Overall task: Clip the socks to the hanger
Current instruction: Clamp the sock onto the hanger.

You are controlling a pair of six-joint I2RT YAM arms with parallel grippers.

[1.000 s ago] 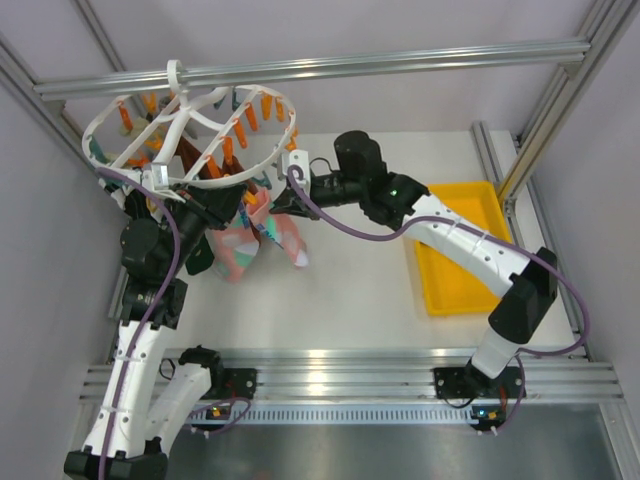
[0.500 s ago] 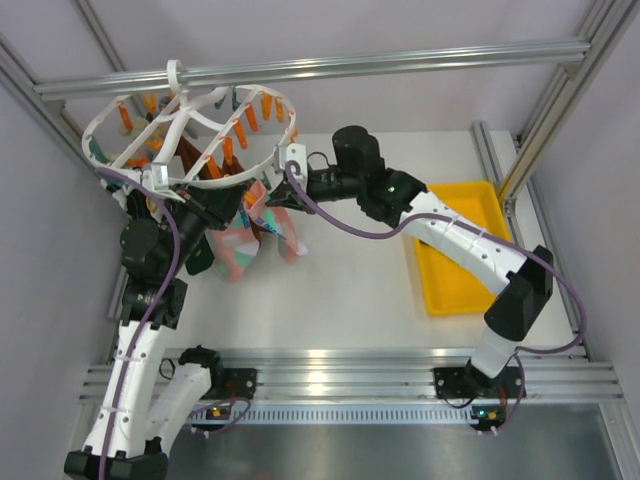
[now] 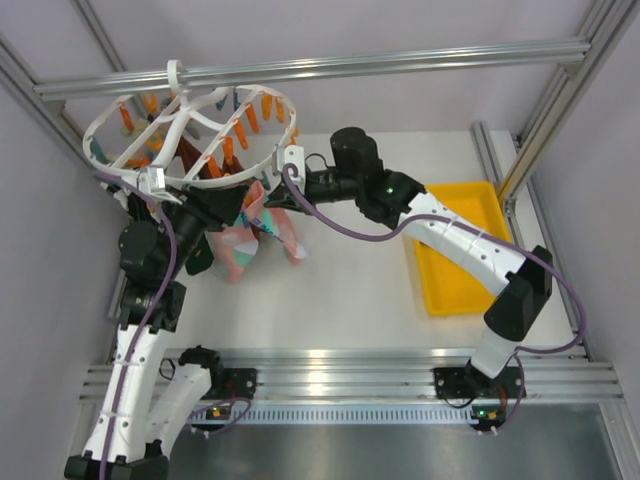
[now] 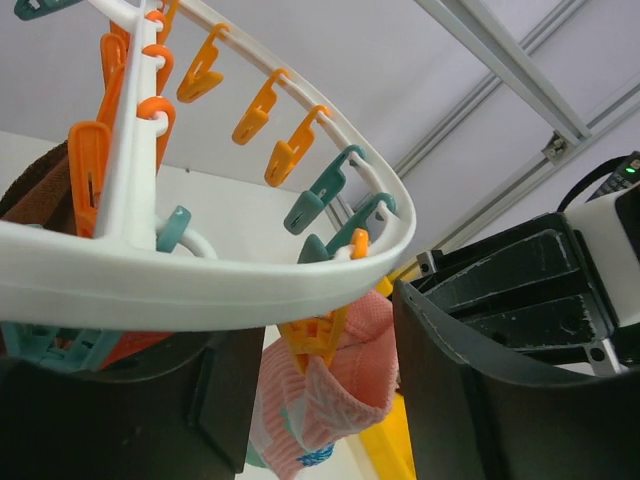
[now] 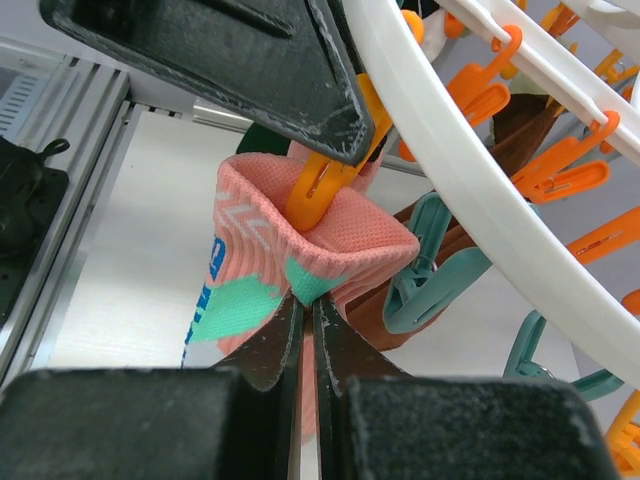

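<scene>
The left gripper (image 4: 325, 330) has its jaws wide apart, and the white rim of the hanger (image 4: 200, 285) runs across the gap between them. Just under that rim, inside the gap, an orange clip (image 4: 318, 335) bites the cuff of the pink sock (image 4: 340, 390), which hangs from it above the counter (image 3: 350, 290). The right gripper (image 5: 307, 300) sits just beneath the clip, jaws pinched together on that cuff's edge. A brown sock (image 5: 525, 120) hangs beyond it. The yellow tray (image 3: 470, 250) lies well to its right.
</scene>
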